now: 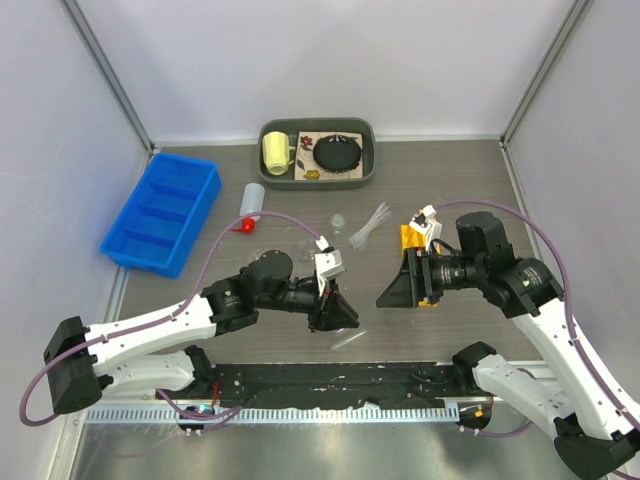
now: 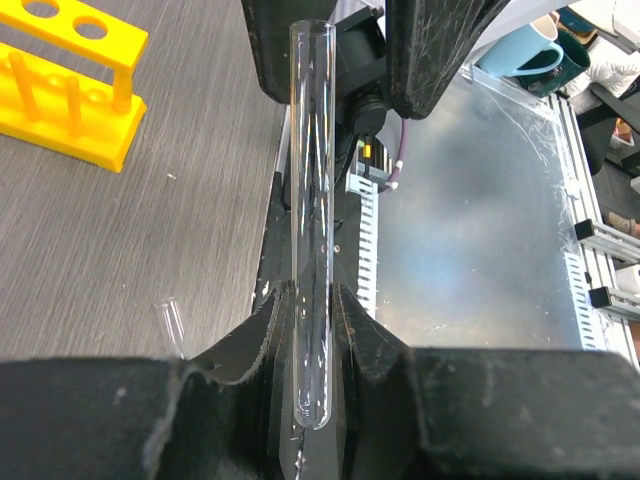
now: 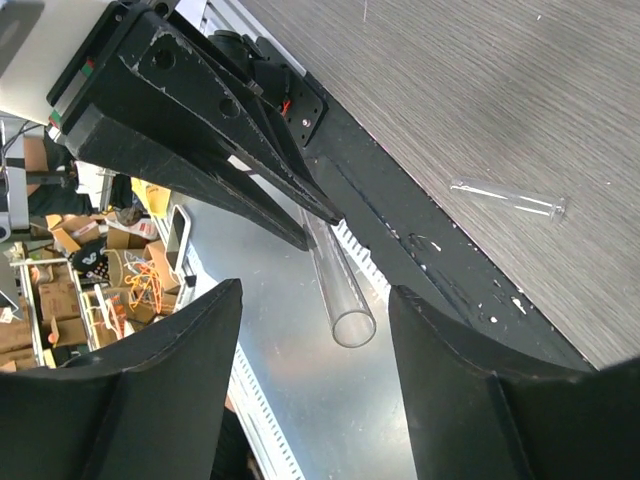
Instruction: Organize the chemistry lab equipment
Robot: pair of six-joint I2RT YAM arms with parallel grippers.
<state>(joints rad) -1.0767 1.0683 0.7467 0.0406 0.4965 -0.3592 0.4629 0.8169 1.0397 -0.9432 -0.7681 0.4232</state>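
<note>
My left gripper (image 1: 343,314) is shut on a clear glass test tube (image 2: 312,180), which sticks out toward the right gripper. My right gripper (image 1: 388,295) is open and faces the left one. The tube's open end (image 3: 351,326) lies between its spread fingers (image 3: 180,380) without touching them. The yellow holed tube rack (image 1: 411,240) stands just behind the right gripper and also shows in the left wrist view (image 2: 70,90). A second test tube (image 1: 348,340) lies on the table near the front edge. The white red-capped squeeze bottle (image 1: 250,203) lies at the back left. Thin clear tubes and pipettes (image 1: 370,230) lie mid-table.
A blue divided bin (image 1: 160,212) sits at the left. A grey tray (image 1: 366,150) at the back holds a yellow mug (image 1: 277,153) and a round black disc (image 1: 338,154). A black rail (image 1: 330,380) runs along the front edge.
</note>
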